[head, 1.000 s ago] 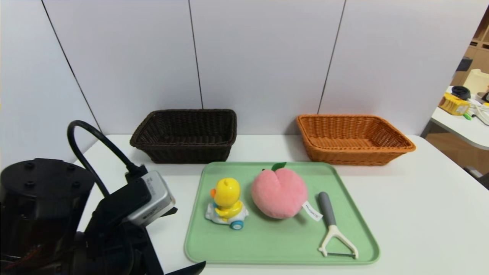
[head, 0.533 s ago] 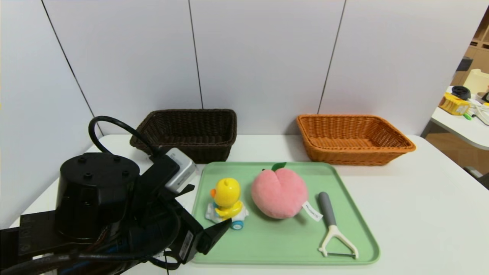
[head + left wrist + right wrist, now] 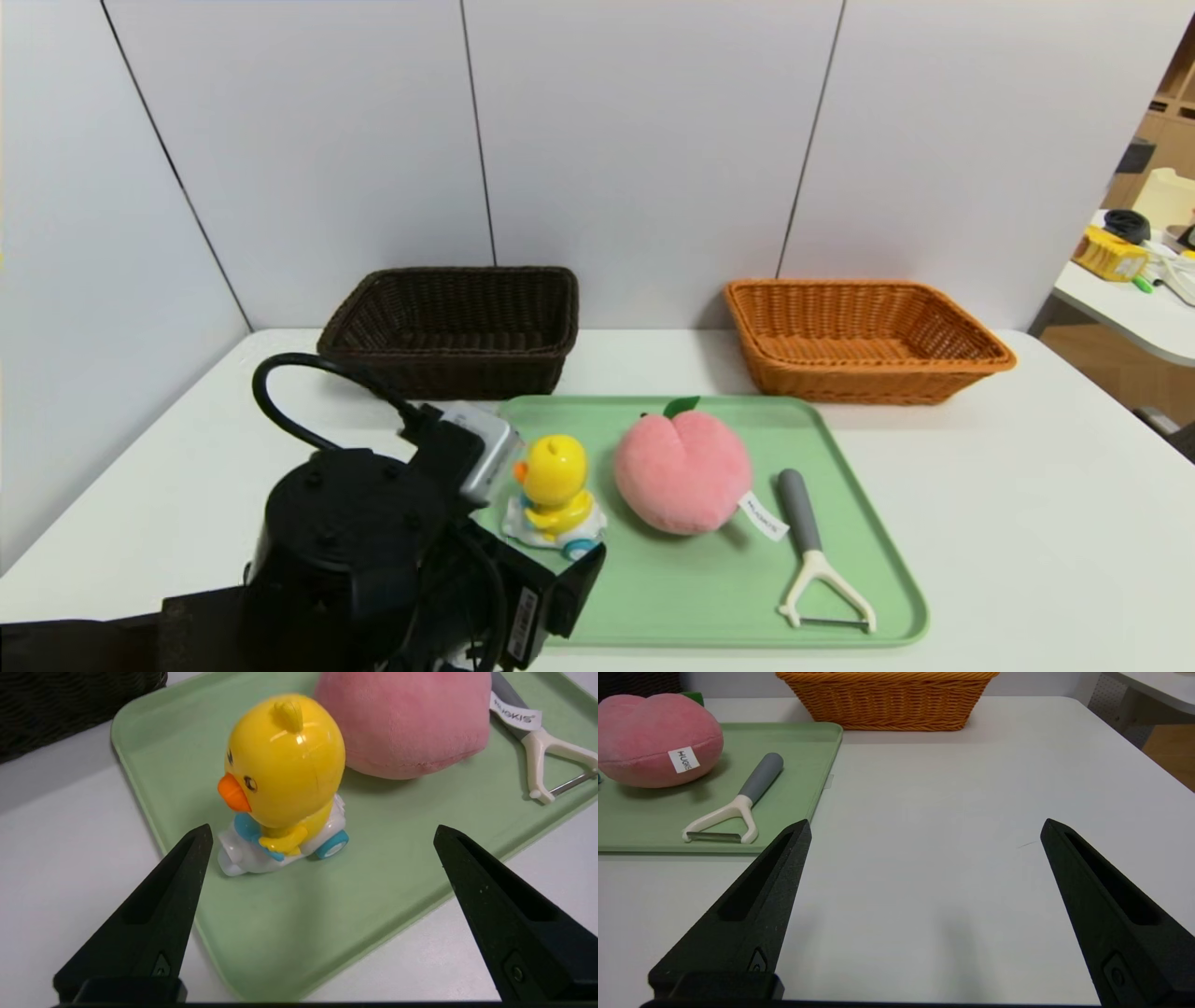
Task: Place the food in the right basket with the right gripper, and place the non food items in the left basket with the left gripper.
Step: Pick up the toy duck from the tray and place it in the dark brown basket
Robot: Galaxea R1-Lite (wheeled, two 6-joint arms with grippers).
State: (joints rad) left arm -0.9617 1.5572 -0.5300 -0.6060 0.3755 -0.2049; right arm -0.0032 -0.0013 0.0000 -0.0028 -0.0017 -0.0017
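1. Above the near left part of the green tray, the left gripper is held with its fingers spread wide, nothing gripped, near the duck toy.
2. On the tray, the duck toy is seated at the left, the pink plush peach in the middle, and the peeler at the right.
3. Behind the tray, the dark basket is placed at the left, the orange basket at the right.
4. Over the white table, right of the tray, the right gripper is parked, spread wide and unladen.
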